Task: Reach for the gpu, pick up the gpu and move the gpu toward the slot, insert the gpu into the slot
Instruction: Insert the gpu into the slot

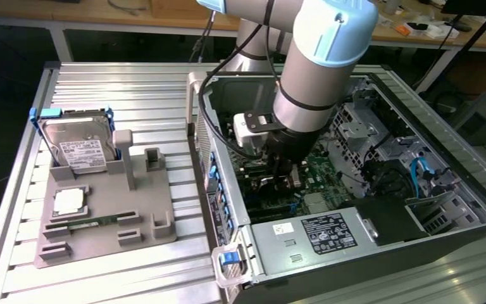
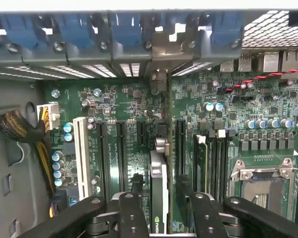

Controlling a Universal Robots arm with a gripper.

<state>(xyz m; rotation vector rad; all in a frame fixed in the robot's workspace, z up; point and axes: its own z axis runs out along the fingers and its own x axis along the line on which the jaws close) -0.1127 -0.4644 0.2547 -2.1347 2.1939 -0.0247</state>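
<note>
The gpu [image 2: 159, 191] stands on edge on the green motherboard [image 2: 129, 106] inside the open computer case [image 1: 226, 209]. Its metal end bracket [image 2: 159, 74] sits against the case's rear wall. The slot is hidden under the card. My gripper [image 2: 161, 201] straddles the card from above, with one black finger [image 2: 133, 213] on either side and a small gap between each finger and the card, so it is open. In the exterior view the gripper [image 1: 283, 183] hangs deep in the case below the arm's wrist.
Black card connectors [image 2: 121, 153] and a white one [image 2: 82, 153] flank the gpu. Memory connectors [image 2: 213, 158] and the processor socket [image 2: 258, 178] lie beyond. The power supply [image 1: 328, 231] fills the case's near end. At the exterior view's left, a hard drive [image 1: 78, 149] stands in a grey fixture [image 1: 142, 215].
</note>
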